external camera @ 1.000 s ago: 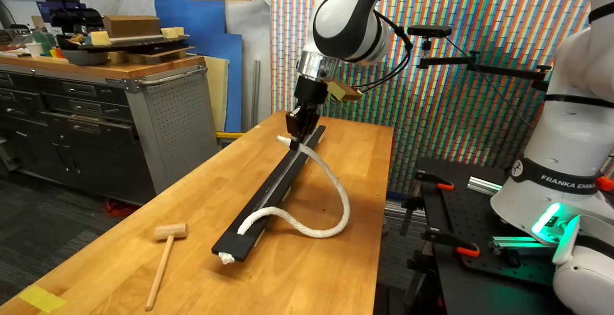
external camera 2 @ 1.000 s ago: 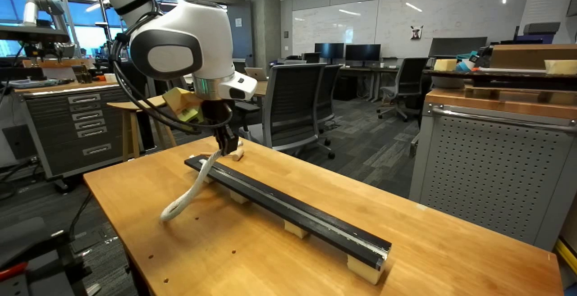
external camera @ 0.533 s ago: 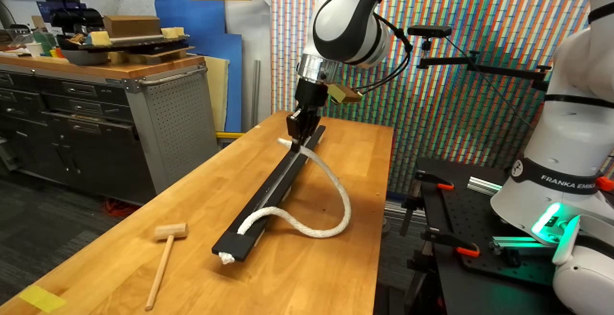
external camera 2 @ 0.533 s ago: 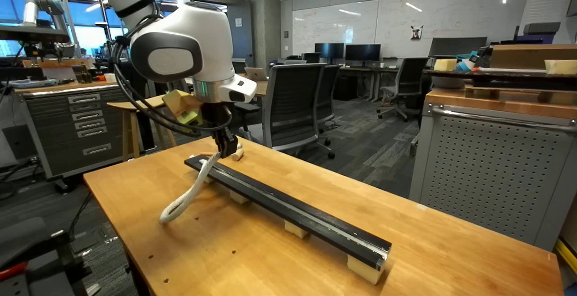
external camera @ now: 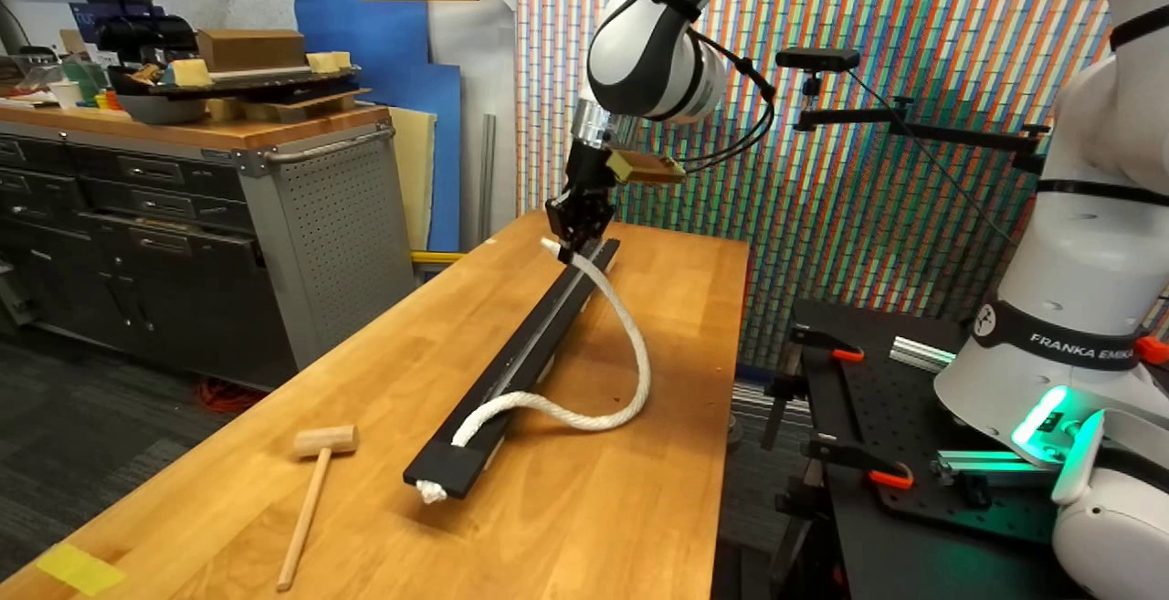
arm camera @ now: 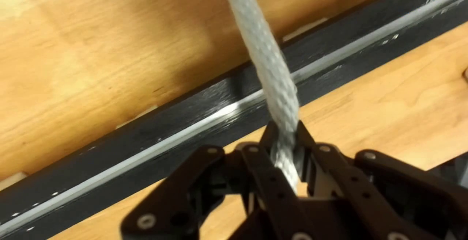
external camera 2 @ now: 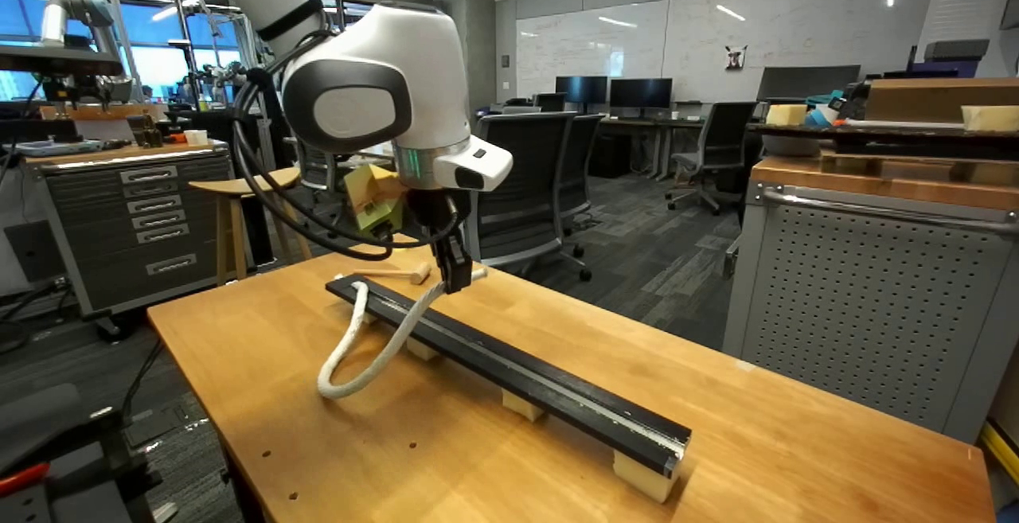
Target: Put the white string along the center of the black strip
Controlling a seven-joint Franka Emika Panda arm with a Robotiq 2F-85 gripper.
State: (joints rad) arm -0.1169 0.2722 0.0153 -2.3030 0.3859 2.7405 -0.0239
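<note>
The black strip [external camera: 522,344] lies lengthwise on the table with a pale groove down its middle; it also shows in an exterior view [external camera 2: 517,372] and the wrist view [arm camera: 204,103]. One end of the white string [external camera: 639,372] sits at the strip's mallet end, where a frayed tuft pokes out. From there the string bows off the strip in a loop over the table, also seen in an exterior view [external camera 2: 382,356]. My gripper [arm camera: 287,134] is shut on the string near its free end, above the strip's far side. The string [arm camera: 265,46] crosses the strip at an angle.
A wooden mallet [external camera: 315,490] lies beside the strip. Wooden blocks [external camera 2: 641,475] prop the strip off the table [external camera 2: 756,435]. A tool cabinet [external camera 2: 876,308] stands past the table edge. Clamps [external camera: 858,458] sit on the robot's stand.
My gripper has moved along the strip away from the mallet end, carrying the string's free end. The loop has shifted with it and lies closer to the strip. The fixed end has not moved.
</note>
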